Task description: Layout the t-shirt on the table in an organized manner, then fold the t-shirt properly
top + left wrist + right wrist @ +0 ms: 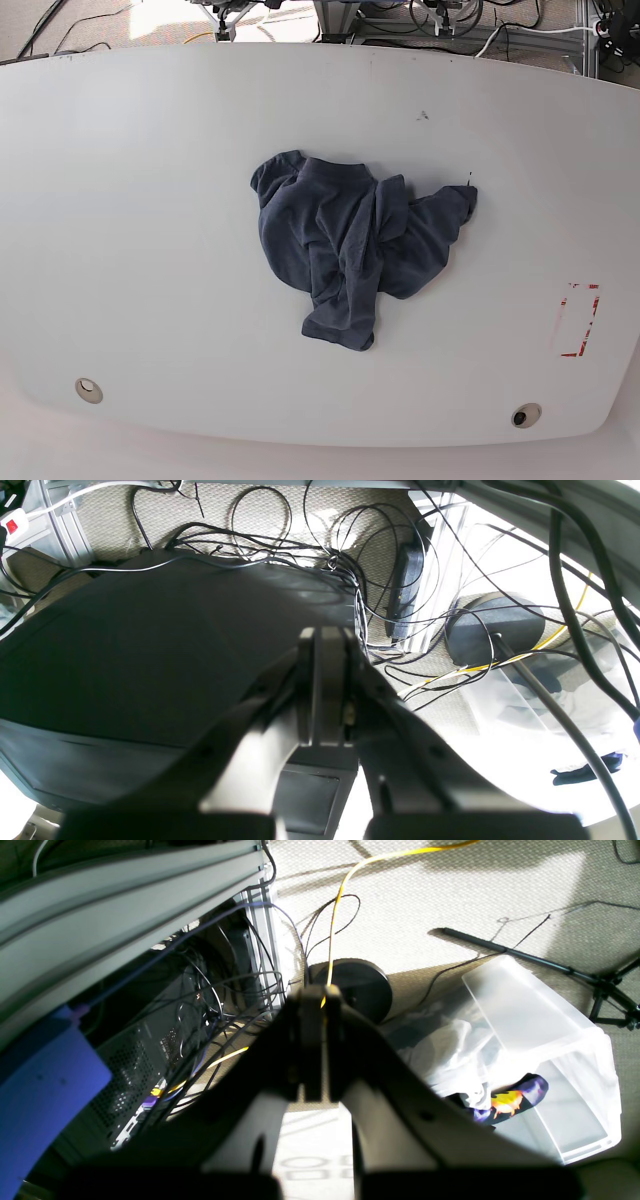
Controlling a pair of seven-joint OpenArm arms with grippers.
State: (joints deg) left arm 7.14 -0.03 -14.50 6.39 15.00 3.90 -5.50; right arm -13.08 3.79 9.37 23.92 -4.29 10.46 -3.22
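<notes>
The dark navy t-shirt (350, 250) lies crumpled in a heap near the middle of the white table (150, 220) in the base view, with folds bunched over each other. The tips of both grippers show at the top edge of the base view. In the left wrist view my left gripper (325, 635) is shut with nothing between its fingers, pointing off the table at a dark case and cables on the floor. My right gripper (318, 992) is likewise shut and empty in the right wrist view, aimed at the floor beside the table frame.
A red rectangle outline (578, 320) is marked near the table's right edge, and two grommet holes (88, 389) (525, 414) sit near the front edge. On the floor stand a clear plastic bin (545, 1050) with cloth, a round black stand base (357, 990) and tangled cables (300, 555).
</notes>
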